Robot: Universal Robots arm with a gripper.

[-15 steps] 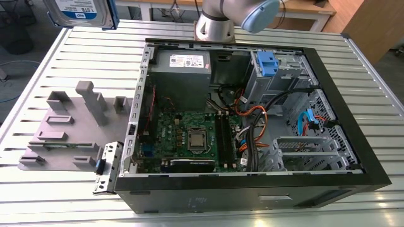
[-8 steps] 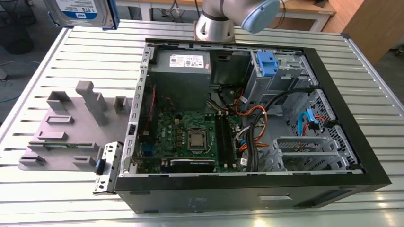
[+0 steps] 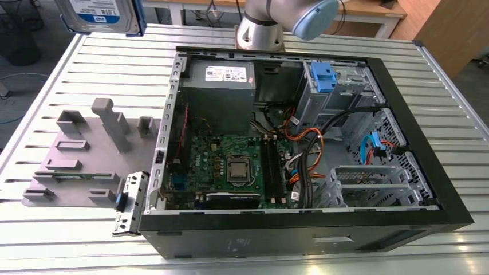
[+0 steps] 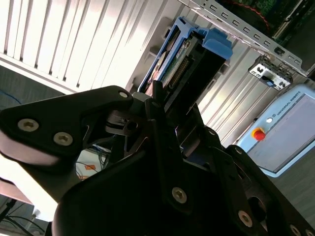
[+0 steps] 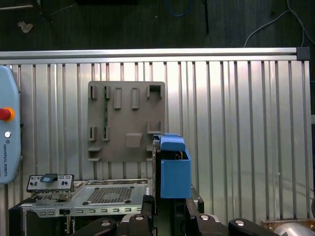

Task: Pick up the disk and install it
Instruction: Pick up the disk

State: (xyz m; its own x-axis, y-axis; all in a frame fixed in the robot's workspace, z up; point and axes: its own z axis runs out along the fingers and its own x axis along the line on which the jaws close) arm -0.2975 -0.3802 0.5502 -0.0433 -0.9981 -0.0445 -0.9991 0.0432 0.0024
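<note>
Second wrist view: we see gripper (image 4: 172, 105) fingers pinching disk (image 4: 184, 66), its long axis running straight out past fingertips. Exterior view: disk aloft, clear of computer case (image 3: 306, 223), toward exterior view's left.

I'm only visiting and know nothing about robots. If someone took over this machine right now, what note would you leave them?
The gripper is shut on the disk.
The disk hangs in the air over the table, outside the open case. In the first wrist view it shows against the edge of the grey plate.
Done: the disk is picked up.
Left: installing it; the disk is not yet in the case.
</note>
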